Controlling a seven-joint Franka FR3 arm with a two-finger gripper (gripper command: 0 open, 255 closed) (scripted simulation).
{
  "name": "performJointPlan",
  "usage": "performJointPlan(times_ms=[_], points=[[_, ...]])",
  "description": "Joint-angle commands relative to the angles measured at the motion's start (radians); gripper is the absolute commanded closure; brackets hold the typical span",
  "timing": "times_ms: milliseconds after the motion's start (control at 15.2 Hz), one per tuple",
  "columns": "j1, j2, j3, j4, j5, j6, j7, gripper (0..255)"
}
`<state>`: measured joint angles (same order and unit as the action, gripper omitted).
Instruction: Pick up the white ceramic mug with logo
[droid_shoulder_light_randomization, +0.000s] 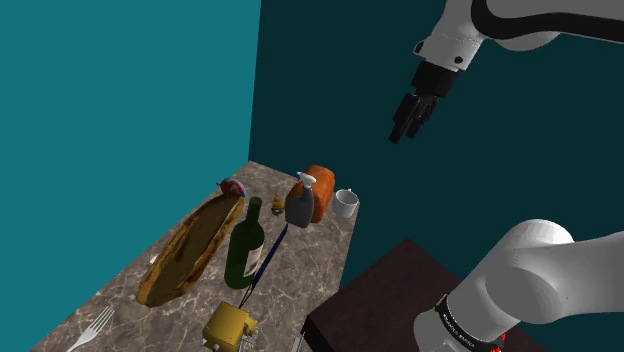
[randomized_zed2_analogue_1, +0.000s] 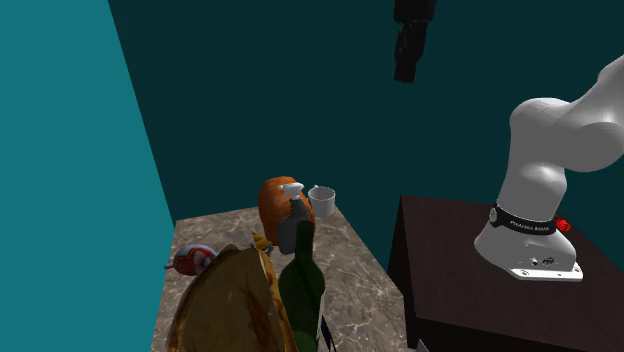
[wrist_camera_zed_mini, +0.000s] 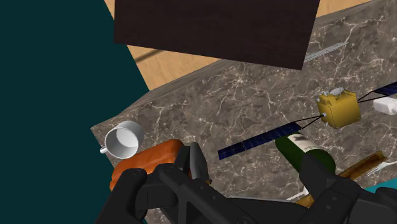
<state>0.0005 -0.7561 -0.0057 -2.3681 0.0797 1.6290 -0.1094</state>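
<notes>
Stand: closest to the shoulder cam is the dark brown box stand (droid_shoulder_light_randomization: 380, 290), with my white arm's base sitting on top.
Counter: right next to it is a grey-brown marbled countertop (droid_shoulder_light_randomization: 305, 265) carrying all the clutter.
Front clutter: a small yellow boxy thing (droid_shoulder_light_randomization: 228, 326) and a pale fork (droid_shoulder_light_randomization: 92, 328) sit at the near end. I can't tell if the yellow one is a container at all.
Wine bottle: dark green glass bottle (droid_shoulder_light_randomization: 244, 250), upright, roughly mid-counter. The glass is too dark for me to see any fill level.
Brown thing: a long brown boat-shaped object (droid_shoulder_light_randomization: 190, 250) stands on its edge alongside the bottle, on the shoulder view's left.
Spray bottle: grey-blue bottle with a white trigger nozzle (droid_shoulder_light_randomization: 300, 205), upright, further back, right up against the orange loaf-shaped lump (droid_shoulder_light_randomization: 322, 185). The body's opaque, so no idea what's inside.
Mug: the white mug (droid_shoulder_light_randomization: 346, 203) stands upright at the far end of the counter. It's just beside the orange lump on the shoulder view's right, close to the counter edge on the stand's side and near the dark teal wall (droid_shoulder_light_randomization: 330, 80). From the wrist cam I look down into it: plain white inside, nothing in it.
Gripper: the black two-finger gripper (droid_shoulder_light_randomization: 402, 130) hangs high in the air, well apart from the mug and everything else. In the wrist view its fingers are spread wide with nothing between them.
</notes>
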Motion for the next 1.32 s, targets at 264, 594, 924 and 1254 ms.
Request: performJointPlan(times_ms=[264, 594, 924, 1254], points=[[-0.013, 0.052, -0.019, -0.083, -0.023, 0.137, -0.033, 0], [-0.031, 0.153, -0.045, -0.158, -0.049, 0.315, -0.072, 0], [-0.047, 0.292, -0.072, -0.197, -0.071, 0.498, -0.109, 0], [-0.061, 0.464, -0.101, -0.199, -0.083, 0.676, -0.147, 0]])
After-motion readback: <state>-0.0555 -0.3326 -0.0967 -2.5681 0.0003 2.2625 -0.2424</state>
